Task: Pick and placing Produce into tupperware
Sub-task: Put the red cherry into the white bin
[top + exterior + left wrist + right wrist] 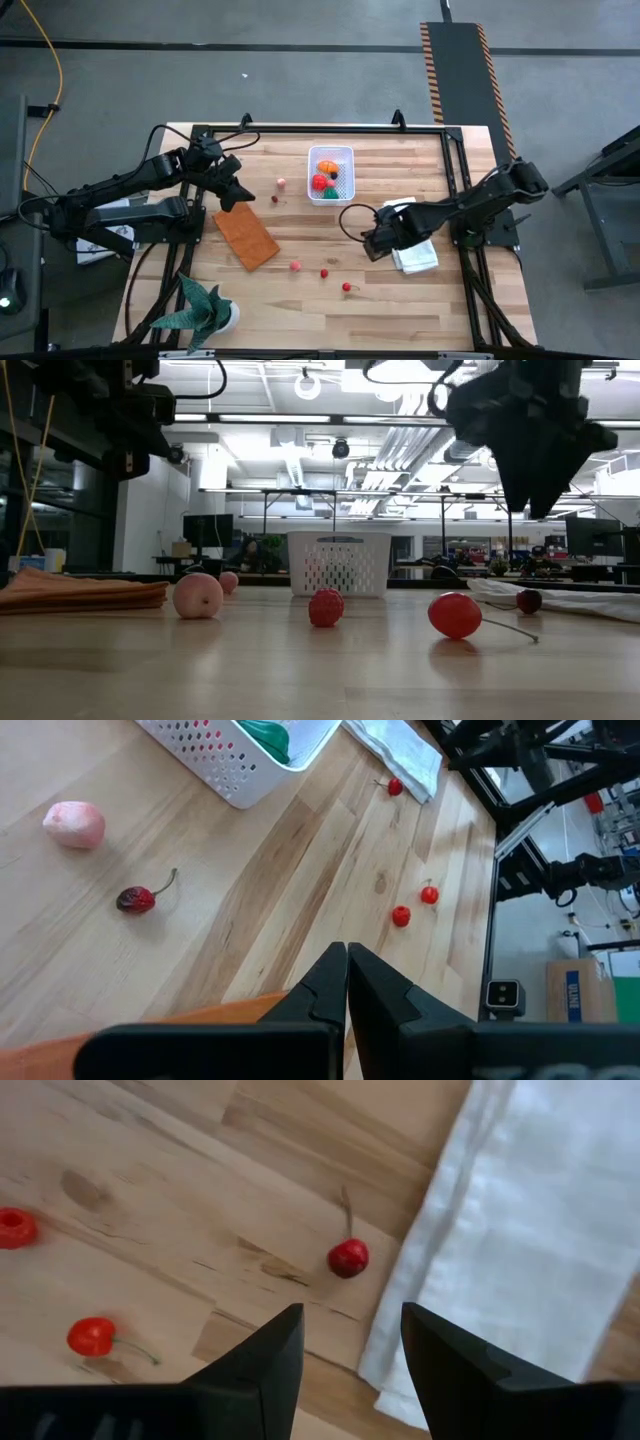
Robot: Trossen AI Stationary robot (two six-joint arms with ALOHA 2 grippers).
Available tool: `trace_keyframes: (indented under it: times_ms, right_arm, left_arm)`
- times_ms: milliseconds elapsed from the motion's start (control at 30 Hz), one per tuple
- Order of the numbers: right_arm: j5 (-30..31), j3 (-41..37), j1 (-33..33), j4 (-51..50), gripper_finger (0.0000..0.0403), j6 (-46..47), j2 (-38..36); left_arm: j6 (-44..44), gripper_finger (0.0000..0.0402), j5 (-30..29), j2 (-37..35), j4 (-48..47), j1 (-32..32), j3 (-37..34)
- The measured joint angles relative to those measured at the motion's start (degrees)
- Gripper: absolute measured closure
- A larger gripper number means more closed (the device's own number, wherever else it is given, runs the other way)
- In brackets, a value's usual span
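The tupperware (330, 172), a white tub with perforated walls, stands at the far middle of the table and holds orange, red and green produce. Loose produce lies on the wood: a pink piece (282, 183), a dark cherry (274, 199), and a second pink piece and two red berries (325, 272) nearer the front. Another dark red cherry (348, 1258) lies on the table beside the white cloth (520, 1210). My right gripper (345, 1345) hangs open above that cherry, pointing down, clear of it. My left gripper (347, 970) is shut and empty, above the far corner of the orange-brown flat rectangle (245, 235).
The folded white cloth (415, 250) lies at the right, partly under my right arm. A green spiky plant (205, 305) stands at the near left corner. Black frame rails run along the table's sides. Bare wood shows between the tub and the front berries.
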Motion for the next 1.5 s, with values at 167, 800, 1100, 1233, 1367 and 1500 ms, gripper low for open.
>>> trace_keyframes:
  times_ms: [167,800,1100,1233,1367,1500]
  right_arm:
    - [-2.5,-3.93,-0.81,3.67,0.0242,-1.13,0.02]
    - [-5.85,-10.2,-4.5,13.66,0.0242,-4.52,0.02]
    - [-6.65,-10.2,-7.54,13.6,0.0242,-7.79,0.02]
    - [-6.78,-10.2,-8.58,13.6,0.0242,-9.05,0.02]
    - [-7.1,-10.2,-9.28,13.62,0.0242,-9.76,0.02]
    - [-7.41,-10.2,-9.33,13.6,0.0242,-10.22,0.02]
  left_arm:
    - [0.02,0.0399,0.0,0.0,0.02,0.01,0.0]
    - [0.63,0.0399,0.01,0.0,-0.15,-0.01,0.0]
    - [0.7,0.0399,0.0,0.0,-0.15,0.01,0.0]
    - [0.83,0.0399,0.0,0.0,-0.15,-0.02,0.0]
    - [1.49,0.0399,0.02,0.0,-0.15,-0.01,0.0]
    - [1.8,0.0399,0.02,0.0,-0.15,-0.01,0.0]
